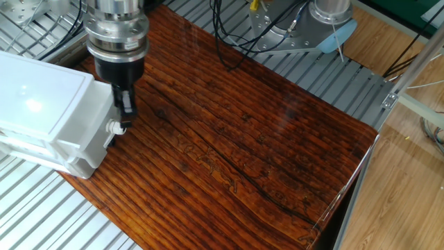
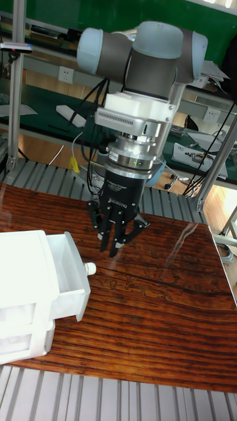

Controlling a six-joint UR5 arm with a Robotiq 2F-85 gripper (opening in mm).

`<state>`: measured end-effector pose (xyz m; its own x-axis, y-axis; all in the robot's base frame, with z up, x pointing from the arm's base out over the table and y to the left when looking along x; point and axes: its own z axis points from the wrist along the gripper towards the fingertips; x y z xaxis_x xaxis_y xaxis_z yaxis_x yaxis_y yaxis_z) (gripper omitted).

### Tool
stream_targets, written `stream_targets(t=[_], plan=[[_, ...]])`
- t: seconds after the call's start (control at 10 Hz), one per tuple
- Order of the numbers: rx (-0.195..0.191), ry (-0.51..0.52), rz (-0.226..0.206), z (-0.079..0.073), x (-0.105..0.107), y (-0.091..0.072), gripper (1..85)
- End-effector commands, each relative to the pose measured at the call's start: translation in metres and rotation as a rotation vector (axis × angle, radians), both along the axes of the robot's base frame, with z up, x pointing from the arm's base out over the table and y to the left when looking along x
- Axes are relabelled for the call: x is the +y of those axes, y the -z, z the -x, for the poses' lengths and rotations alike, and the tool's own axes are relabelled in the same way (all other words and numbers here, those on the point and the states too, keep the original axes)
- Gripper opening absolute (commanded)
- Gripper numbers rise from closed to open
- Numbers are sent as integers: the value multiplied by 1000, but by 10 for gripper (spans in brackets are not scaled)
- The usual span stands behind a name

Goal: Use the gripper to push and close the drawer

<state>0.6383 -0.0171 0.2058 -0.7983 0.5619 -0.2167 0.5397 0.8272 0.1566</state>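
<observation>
- Gripper (image 1: 125, 111): black, two-fingered, hung under a ribbed silver wrist on a white arm; points down at the counter.
- Jaws: drawn close together, fingertips nearly meeting in the tall fixed view, nothing held between them.
- Drawer (image 1: 97, 135): white plastic box, partly pulled out of its cabinet; its flat front lies just to the camera-left of the jaws in the fixed view. In that view the jaws appear against or right beside the front's upper edge; actual contact cannot be told. In the tall fixed view the drawer (image 2: 69, 273) sits below and camera-left of the jaws.
- Knob (image 1: 116, 128): small, white, on the drawer front, just below the jaws in the fixed view.
- Cabinet (image 1: 38, 104): white, beyond the drawer on the side away from the jaws.
- Counter (image 1: 243, 153): dark, striped wood grain, glossy; carries cabinet and drawer.
- Cables (image 1: 236, 38): black, behind the jaws at the counter's far edge.
</observation>
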Motion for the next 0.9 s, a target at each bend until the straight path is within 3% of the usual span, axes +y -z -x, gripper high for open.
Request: stream_targets(t=[0.0,0.3,0.6,0.7,0.8], plan=[[28,22,15,1,-26,6,297],[17,55,3,-3,-29,16,307],[-18,47,-5,-12,-28,18,393],[-42,59,-44,-19,-19,17,400],[-49,72,-57,-22,-16,17,403]])
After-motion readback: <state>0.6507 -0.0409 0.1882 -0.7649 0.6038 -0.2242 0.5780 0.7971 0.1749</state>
